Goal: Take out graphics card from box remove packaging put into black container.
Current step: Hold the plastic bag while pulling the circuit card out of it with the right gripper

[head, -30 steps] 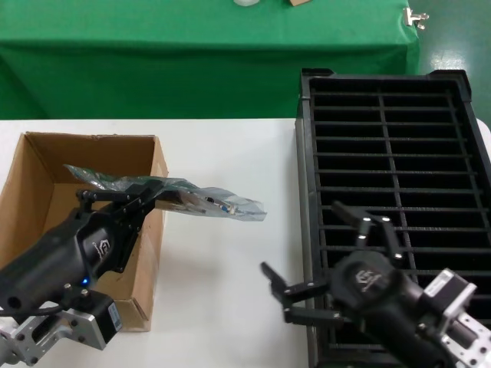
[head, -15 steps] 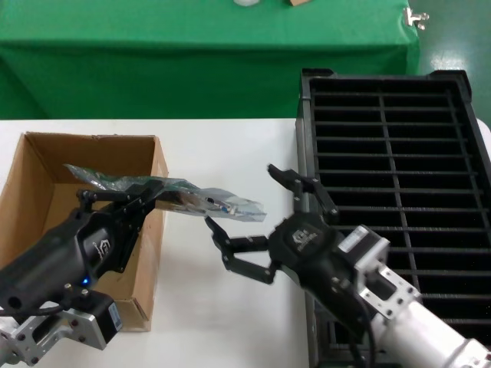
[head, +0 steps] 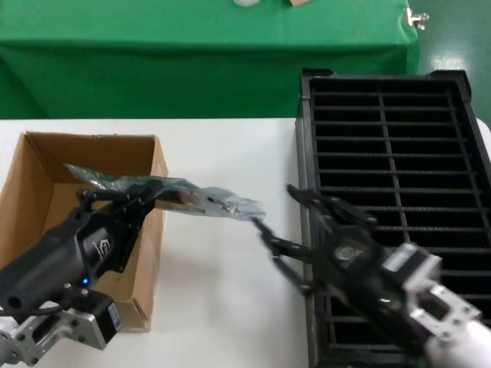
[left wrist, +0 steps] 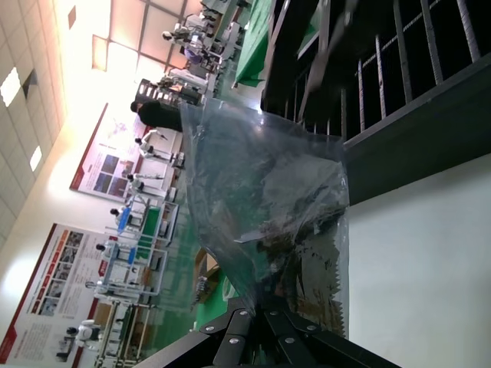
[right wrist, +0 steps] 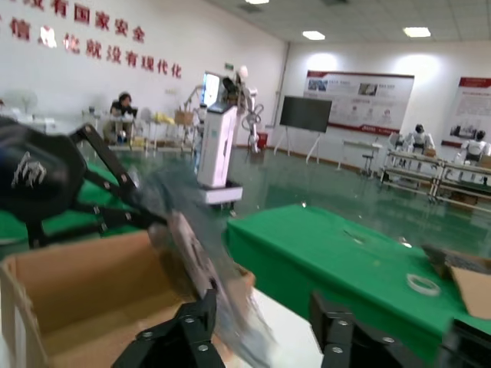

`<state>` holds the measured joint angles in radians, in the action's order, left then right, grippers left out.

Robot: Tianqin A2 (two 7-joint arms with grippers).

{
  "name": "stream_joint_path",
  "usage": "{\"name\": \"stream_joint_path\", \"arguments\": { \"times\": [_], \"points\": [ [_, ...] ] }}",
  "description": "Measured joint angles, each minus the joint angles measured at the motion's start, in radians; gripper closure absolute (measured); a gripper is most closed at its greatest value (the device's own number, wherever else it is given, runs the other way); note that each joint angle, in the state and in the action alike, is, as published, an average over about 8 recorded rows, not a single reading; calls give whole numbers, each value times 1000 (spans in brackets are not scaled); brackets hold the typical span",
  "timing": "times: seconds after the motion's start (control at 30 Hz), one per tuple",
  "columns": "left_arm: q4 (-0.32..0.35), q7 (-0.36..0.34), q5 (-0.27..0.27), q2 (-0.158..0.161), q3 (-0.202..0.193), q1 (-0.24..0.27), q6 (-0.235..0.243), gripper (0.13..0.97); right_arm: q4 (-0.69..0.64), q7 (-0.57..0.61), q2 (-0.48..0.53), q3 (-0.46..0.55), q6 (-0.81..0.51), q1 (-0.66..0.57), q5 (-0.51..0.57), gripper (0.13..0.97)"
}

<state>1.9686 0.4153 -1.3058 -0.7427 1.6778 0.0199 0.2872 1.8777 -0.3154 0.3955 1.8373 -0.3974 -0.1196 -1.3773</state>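
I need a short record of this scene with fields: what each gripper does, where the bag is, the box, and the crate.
left gripper: shut on the bag, above the box's right wall
bag: held level in the air, sticking out over the table toward the right gripper; the card is inside it
right gripper: jaws open, at the bag's free end, not yet closed on it
box: open, on the table's left side
crate: on the right, visible slots hold nothing

Even bright overhead light, soft shadows, ceiling glare behind left wrist view, right pincer (head: 295, 238) seemingly motion-blurred
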Motion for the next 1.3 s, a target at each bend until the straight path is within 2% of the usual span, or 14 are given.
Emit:
{"name": "stream_joint_path", "arguments": {
  "times": [0.17,0.3,0.57,0.87,1.3],
  "points": [
    [0,-1,1,-1,1,0,-1,958,39,1,81,-55,-25,23,-57,714],
    [0,-2,1,-2,2,0,-2,958,39,44,102,-65,-38,13,-122,714],
    [0,-4,1,-3,3,1,-4,958,19,135,116,-40,-83,-12,-234,862],
    [0,-5,2,-5,4,1,-5,958,8,161,114,10,-93,-24,-266,944],
    [0,-6,2,-6,5,1,-6,958,-15,133,100,71,-70,-61,-230,959]
  ]
}}
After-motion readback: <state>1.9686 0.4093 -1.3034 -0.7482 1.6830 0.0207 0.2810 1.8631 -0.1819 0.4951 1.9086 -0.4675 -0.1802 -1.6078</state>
